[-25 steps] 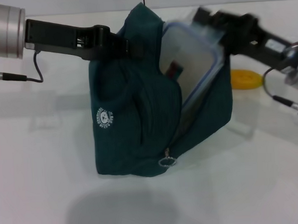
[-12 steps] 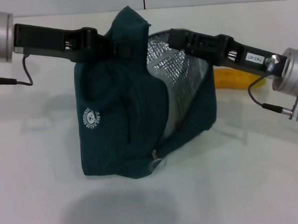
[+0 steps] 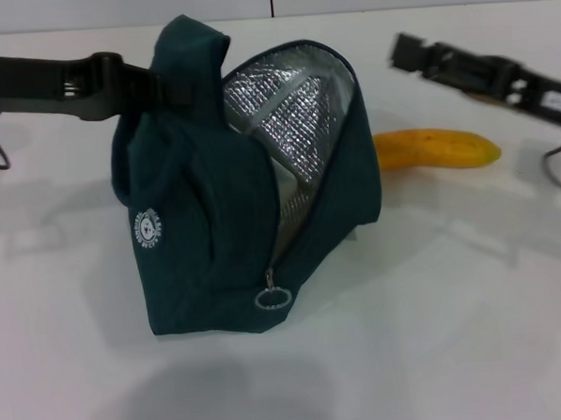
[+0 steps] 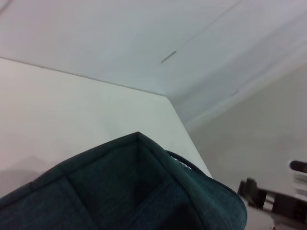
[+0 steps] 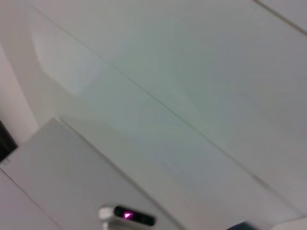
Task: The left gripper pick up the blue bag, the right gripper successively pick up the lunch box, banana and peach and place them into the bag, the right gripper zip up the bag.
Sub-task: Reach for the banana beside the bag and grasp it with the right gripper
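**Bag held open, right arm clear above the banana**

The large dark teal-blue fabric bag (image 3: 224, 213) stands upright near the middle of the white tabletop (image 3: 438, 333), its base on the surface and its mouth gaping toward the right edge. The silver foil lining (image 3: 290, 125) shows through the opening, and whatever sits deeper inside is hidden by the fabric. A small white round logo (image 3: 147, 228) faces the near edge, and a metal ring zip pull (image 3: 272, 296) hangs at the low end of the open zip.

The left gripper (image 3: 166, 84) reaches in from the left edge and grips the bag's top at its strap, fingers closed on the fabric. The left wrist view shows only the dark fabric crest of the bag (image 4: 139, 191) below it, with the other arm's dark gripper small at the picture's lower corner.

The curved yellow-orange banana (image 3: 437, 148) lies flat on the tabletop just beside the bag's right side, toward the far right corner. The right gripper (image 3: 402, 51) hangs above the tabletop beyond the banana, well apart from the bag; it carries nothing, and I cannot tell how wide its fingers stand. The right wrist view shows pale surfaces and a small pink light only.
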`<action>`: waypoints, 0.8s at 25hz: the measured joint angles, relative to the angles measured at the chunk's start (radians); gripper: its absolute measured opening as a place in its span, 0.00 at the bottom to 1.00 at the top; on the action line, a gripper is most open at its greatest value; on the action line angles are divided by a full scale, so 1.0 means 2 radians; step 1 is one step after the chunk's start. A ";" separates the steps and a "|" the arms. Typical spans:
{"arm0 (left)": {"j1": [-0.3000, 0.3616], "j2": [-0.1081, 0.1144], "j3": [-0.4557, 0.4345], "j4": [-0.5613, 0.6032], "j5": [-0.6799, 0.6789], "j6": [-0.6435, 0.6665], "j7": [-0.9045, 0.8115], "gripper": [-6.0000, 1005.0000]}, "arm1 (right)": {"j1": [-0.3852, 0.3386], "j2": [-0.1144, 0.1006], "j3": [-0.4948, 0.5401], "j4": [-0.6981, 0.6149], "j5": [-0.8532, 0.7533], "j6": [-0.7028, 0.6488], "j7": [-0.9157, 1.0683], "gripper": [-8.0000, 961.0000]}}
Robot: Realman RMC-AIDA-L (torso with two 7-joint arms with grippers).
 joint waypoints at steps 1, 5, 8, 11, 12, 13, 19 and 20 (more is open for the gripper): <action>0.003 0.002 0.000 0.000 -0.003 0.001 0.000 0.04 | -0.004 -0.007 0.003 -0.011 -0.007 0.003 -0.001 0.67; 0.014 0.006 0.000 0.000 -0.009 0.004 0.002 0.04 | -0.011 -0.043 0.024 -0.058 -0.072 0.019 0.008 0.80; 0.018 0.006 0.000 0.000 -0.009 0.007 0.003 0.04 | -0.009 -0.061 0.062 -0.118 -0.166 0.029 0.048 0.80; 0.020 0.007 0.000 0.000 -0.011 0.010 0.003 0.04 | -0.001 -0.064 0.112 -0.197 -0.291 0.027 0.104 0.80; 0.021 0.007 0.000 0.000 -0.012 0.010 0.003 0.04 | 0.006 -0.064 0.130 -0.223 -0.339 0.017 0.124 0.80; 0.022 0.007 0.000 0.000 -0.015 0.011 0.003 0.04 | 0.015 -0.064 0.143 -0.242 -0.372 0.005 0.137 0.80; 0.023 0.007 0.005 0.001 -0.019 0.019 0.006 0.05 | 0.088 -0.072 0.182 -0.310 -0.538 -0.090 0.162 0.81; 0.023 0.007 0.005 0.001 -0.019 0.019 0.007 0.05 | 0.094 -0.072 0.183 -0.319 -0.557 -0.097 0.161 0.81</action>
